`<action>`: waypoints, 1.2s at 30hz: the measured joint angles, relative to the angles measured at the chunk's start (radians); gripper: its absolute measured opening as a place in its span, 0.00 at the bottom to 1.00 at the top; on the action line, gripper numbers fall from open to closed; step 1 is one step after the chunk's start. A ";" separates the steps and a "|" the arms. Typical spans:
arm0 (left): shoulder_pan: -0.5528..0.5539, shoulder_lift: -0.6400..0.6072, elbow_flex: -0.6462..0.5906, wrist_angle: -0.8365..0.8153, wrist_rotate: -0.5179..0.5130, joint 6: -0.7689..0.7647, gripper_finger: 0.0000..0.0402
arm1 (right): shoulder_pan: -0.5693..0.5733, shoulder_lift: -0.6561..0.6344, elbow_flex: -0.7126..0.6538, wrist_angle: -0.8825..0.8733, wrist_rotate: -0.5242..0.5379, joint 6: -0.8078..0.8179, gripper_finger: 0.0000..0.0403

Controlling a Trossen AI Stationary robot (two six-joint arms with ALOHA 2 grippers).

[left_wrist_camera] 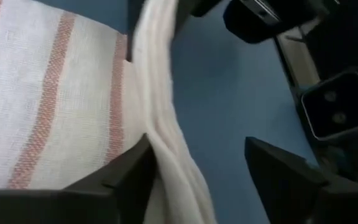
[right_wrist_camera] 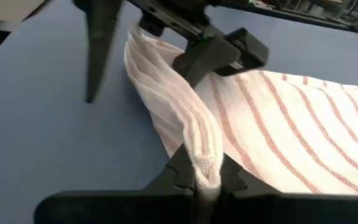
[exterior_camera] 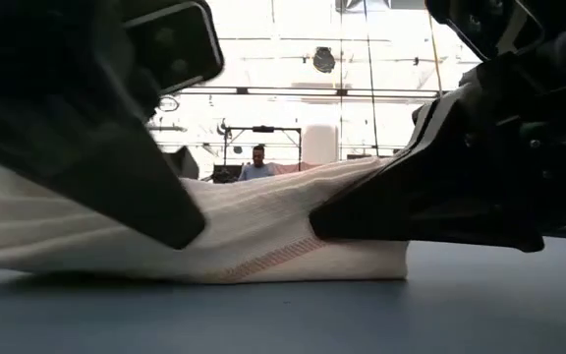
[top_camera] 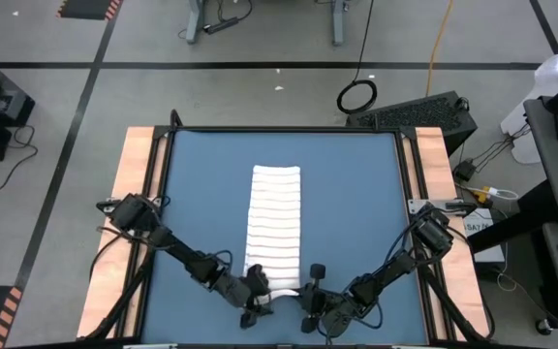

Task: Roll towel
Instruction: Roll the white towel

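- Right tool (right_wrist_camera: pixel 207 180) up close, pinching towel (top_camera: pixel 274 218) edge tight.
- Left tool (left_wrist_camera: pixel 197 168) spread wide around same edge.
- Striped towel flat on blue counter (top_camera: pixel 356 194).

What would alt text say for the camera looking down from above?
A folded striped white towel lies lengthwise on a blue table. Two dark robot arms meet at its near end: the right gripper pinches the edge, the left gripper has its jaws open.

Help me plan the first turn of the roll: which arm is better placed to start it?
Probably the right: the right gripper is shut on the towel's near edge, while the left gripper stands open around it.
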 joint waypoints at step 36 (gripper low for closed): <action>-0.269 -0.082 -0.007 -0.323 -0.630 0.339 0.75 | -0.036 -0.014 -0.001 -0.026 -0.024 0.185 0.00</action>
